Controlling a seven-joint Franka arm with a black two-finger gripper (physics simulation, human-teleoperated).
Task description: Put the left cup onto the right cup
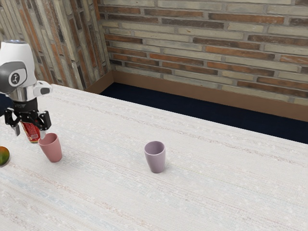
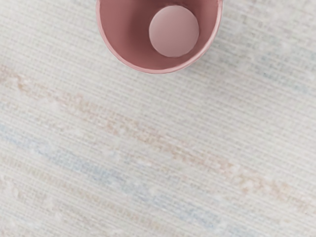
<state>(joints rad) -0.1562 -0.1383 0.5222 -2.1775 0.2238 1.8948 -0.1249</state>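
The left cup (image 1: 50, 147) is pink and stands upright on the table at the exterior view's left. In the wrist view I look straight down into this pink cup (image 2: 159, 34), with its round bottom visible. The right cup (image 1: 155, 156) is mauve and stands upright near the table's middle, well apart from the pink one. My gripper (image 1: 29, 132) hovers just above and slightly to the left of the pink cup's rim. Its fingers are spread open and hold nothing.
A red bottle-like object (image 1: 32, 133) stands on the table just behind my gripper. A green and orange fruit (image 1: 4, 155) lies at the left edge. The pale table (image 1: 216, 183) stretches wide to the right, with a brick wall behind.
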